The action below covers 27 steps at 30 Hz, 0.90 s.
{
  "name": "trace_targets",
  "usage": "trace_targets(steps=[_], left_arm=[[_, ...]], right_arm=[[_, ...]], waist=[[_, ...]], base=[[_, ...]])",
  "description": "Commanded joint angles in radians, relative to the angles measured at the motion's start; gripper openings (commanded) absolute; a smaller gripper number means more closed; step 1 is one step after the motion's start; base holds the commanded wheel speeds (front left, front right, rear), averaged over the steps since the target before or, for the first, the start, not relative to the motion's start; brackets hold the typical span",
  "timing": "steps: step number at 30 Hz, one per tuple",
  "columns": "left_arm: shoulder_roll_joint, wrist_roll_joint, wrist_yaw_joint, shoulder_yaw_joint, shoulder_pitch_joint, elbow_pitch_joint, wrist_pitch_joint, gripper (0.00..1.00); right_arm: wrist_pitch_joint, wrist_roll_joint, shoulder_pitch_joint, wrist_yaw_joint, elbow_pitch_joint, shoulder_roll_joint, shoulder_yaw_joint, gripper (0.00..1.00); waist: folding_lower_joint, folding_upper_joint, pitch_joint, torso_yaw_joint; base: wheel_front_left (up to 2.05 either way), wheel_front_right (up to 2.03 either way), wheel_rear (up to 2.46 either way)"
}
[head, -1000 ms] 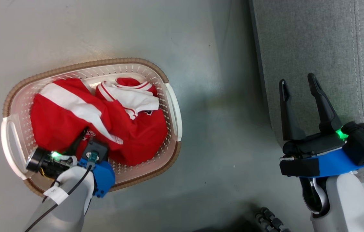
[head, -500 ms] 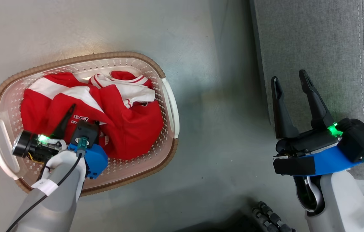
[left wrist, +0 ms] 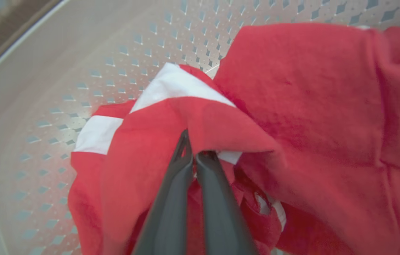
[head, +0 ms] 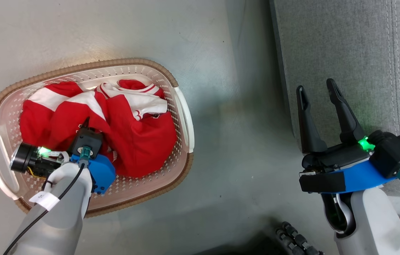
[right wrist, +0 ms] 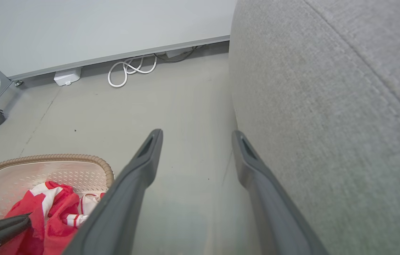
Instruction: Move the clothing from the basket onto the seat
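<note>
Red-white clothing (head: 139,148) crumpled in basket (head: 185,117); seat (head: 345,42) nearby.

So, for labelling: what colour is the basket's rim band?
The basket's rim band is brown; best in head view.

Soft overhead light leaves the head view bright and sharp, with a warm sheen on the floor (head: 79,35) just beyond the basket (head: 143,65) and a dull shadow along the foot of the seat (head: 345,42). In the left wrist view the clothing (left wrist: 309,106) is close and slightly smeared, the basket wall behind it out of focus and bowed by the wide lens.
</note>
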Motion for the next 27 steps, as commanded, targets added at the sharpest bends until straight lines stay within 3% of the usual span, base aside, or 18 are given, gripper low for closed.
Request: trace_targets(steps=[1, 17, 27], left_arm=[[0.0, -0.003, 0.0, -0.001, -0.012, 0.001, -0.003, 0.0], [-0.049, -0.052, -0.034, -0.018, 0.021, -0.013, -0.003, 0.0], [-0.101, -0.089, -0.041, -0.021, 0.108, -0.042, -0.003, 0.0]], right_arm=[[-0.004, 0.002, -0.012, 0.0, 0.0, -0.003, -0.002, 1.0], [-0.004, -0.037, 0.002, 0.0, 0.014, -0.003, -0.016, 1.0], [-0.004, -0.068, 0.043, 0.0, 0.048, -0.003, -0.027, 1.0]], waist=[[0.0, 0.0, -0.002, 0.002], [0.0, 0.0, -0.09, 0.042], [0.0, 0.0, -0.271, 0.097]], base=[[0.0, 0.0, 0.0], [0.0, 0.0, 0.0], [0.0, 0.0, 0.0]])
